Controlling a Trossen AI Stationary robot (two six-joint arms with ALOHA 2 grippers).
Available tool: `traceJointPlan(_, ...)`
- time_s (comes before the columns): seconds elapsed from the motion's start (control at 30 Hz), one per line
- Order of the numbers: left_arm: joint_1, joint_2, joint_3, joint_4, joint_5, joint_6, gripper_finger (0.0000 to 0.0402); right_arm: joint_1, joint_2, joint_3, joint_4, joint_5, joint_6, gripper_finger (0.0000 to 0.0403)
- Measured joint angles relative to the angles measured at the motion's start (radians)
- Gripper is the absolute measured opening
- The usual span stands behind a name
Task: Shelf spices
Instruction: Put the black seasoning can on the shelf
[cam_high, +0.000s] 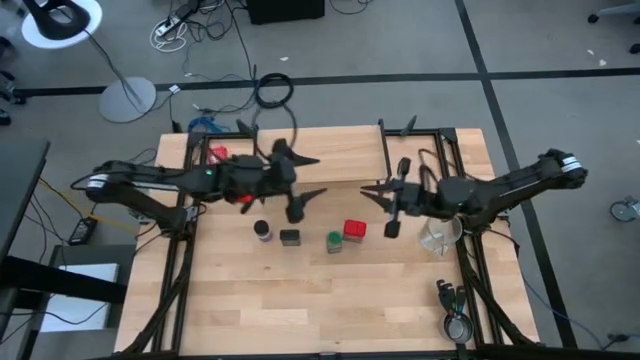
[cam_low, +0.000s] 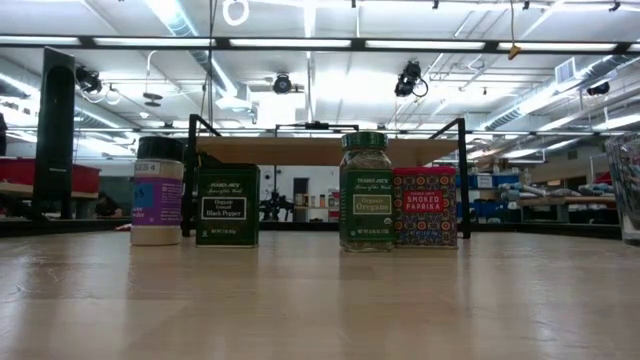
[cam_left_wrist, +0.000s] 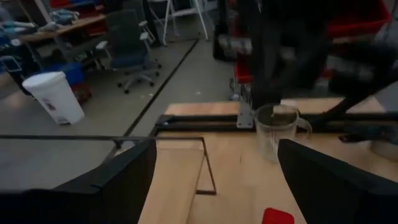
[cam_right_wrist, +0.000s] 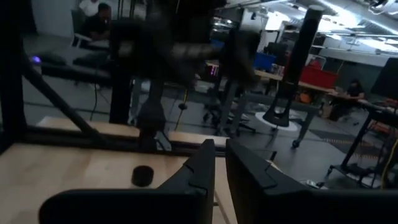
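Four spices stand upright in a row on the tabletop: black-capped purple-labeled jar (cam_high: 262, 231) (cam_low: 158, 192), dark olive tin (cam_high: 290, 237) (cam_low: 227, 205), green jar (cam_high: 334, 242) (cam_low: 365, 192), red tin (cam_high: 354, 230) (cam_low: 425, 207). The shelf (cam_high: 335, 150) (cam_low: 300, 151) (cam_left_wrist: 179, 171) stands on its black legs beyond them, toward the far edge. My left gripper (cam_high: 303, 178) (cam_left_wrist: 214, 180) hangs open above the shelf's near side, touching nothing. My right gripper (cam_high: 368, 190) (cam_right_wrist: 219, 168) is shut in the air in front of the shelf's right part, above the red tin's far side.
A clear measuring cup (cam_high: 440, 236) (cam_left_wrist: 277, 130) stands near the table's right edge under the right arm. A flat red-and-white packet (cam_high: 218, 153) lies at the far left. A set of measuring cups sits at the near right. Bare wood (cam_high: 300, 300) lies in front of the spices.
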Motion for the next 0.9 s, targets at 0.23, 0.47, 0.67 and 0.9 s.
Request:
traceJointPlan(0.23, 0.000, 0.072, -0.124, 0.315, 0.037, -0.007, 0.0341, 0.009, -0.088, 0.001, -0.168, -0.001, 0.068, 0.0039)
traceJointPlan(0.47, 0.000, 0.075, -0.286, 0.573, 0.018, -0.039, 0.0341, 0.024, -0.104, 0.001, -0.180, 0.019, 0.013, 0.0039)
traceJointPlan(0.67, -0.002, 0.075, -0.385, 0.666, 0.012, -0.075, 0.0341, 0.024, -0.103, 0.001, -0.180, 0.021, -0.037, 0.0039)
traceJointPlan(0.9, -0.002, 0.075, -0.496, 0.779, -0.014, -0.082, 0.0341, 0.023, -0.110, 0.001, -0.172, 0.076, -0.100, 0.0039)
